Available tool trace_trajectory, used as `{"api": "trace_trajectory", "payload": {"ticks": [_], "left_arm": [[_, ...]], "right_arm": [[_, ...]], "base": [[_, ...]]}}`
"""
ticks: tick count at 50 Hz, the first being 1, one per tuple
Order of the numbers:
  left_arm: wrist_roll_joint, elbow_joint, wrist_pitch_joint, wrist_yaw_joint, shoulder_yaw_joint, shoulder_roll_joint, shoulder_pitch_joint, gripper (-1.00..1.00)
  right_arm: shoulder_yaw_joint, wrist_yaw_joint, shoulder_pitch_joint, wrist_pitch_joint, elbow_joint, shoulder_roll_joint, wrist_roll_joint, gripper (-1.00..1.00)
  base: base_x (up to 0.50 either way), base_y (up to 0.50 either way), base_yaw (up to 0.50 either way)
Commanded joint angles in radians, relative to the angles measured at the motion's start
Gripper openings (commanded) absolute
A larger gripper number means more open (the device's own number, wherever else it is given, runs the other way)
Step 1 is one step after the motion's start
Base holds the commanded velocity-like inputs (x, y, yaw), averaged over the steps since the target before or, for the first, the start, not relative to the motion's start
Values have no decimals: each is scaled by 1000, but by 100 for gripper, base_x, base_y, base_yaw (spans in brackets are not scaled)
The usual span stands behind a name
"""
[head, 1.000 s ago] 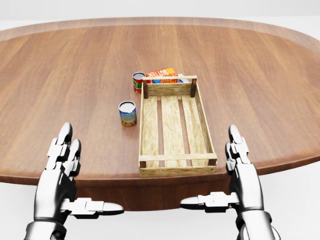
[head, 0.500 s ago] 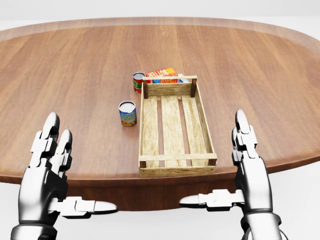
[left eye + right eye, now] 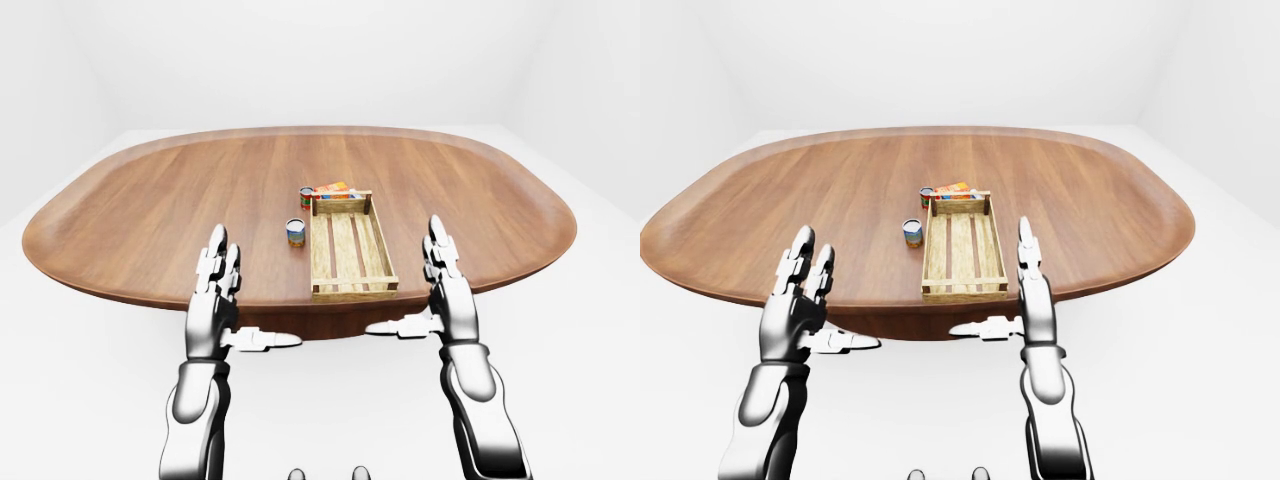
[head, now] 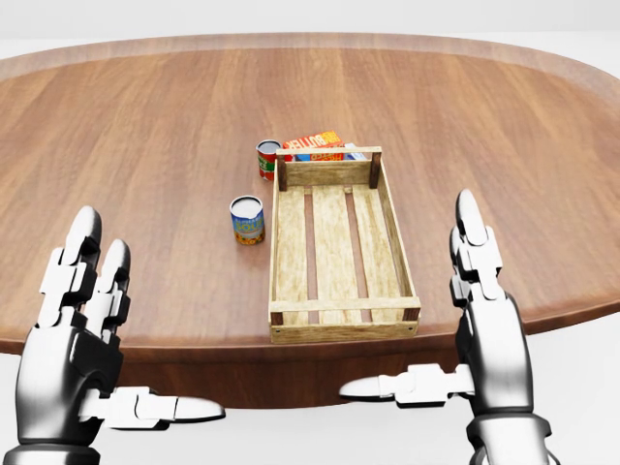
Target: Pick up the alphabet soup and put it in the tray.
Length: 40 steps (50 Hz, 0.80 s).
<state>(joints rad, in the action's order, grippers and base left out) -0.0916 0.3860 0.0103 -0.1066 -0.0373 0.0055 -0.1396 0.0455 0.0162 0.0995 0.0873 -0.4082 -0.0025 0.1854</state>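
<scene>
A can with a blue and yellow label, likely the alphabet soup, stands upright on the wooden table, just left of the slatted wooden tray. The tray holds nothing. My left hand hovers open at the table's near edge, well below and left of the can. My right hand is open too, with its fingers raised, just right of the tray's bottom corner. Neither hand touches anything.
A red-labelled can stands at the tray's top left corner. An orange box lies behind the tray's top wall. The oval table's edge runs just under my hands; white floor surrounds it.
In the head view my left hand has drifted left and slightly up, away from the can. My right hand has risen slightly and moved a little right. The cans, box and tray are unmoved.
</scene>
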Motion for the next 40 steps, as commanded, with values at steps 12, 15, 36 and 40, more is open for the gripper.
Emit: {"api": "trace_trajectory", "payload": {"ticks": [12,15,36,40], "left_arm": [[8,6,8,6,3,-2,-2,100],[11,-6,9,8,4,-1,1,100],[-1,10,-3,-1,7,-1,-10,100],[-2,12,-5,0,6,-1,-9,100]], "right_arm": [[4,-6,-14,0,-10,1,17,98],[-4,11,-16,0,-1,5,19,98],[16,-19,-16,0,-12,4,12,98],[17,-5,-19,0,-11,5,20,98]], "base": [[0,0,0],[0,0,0],[18,0,0],[0,0,0]]}}
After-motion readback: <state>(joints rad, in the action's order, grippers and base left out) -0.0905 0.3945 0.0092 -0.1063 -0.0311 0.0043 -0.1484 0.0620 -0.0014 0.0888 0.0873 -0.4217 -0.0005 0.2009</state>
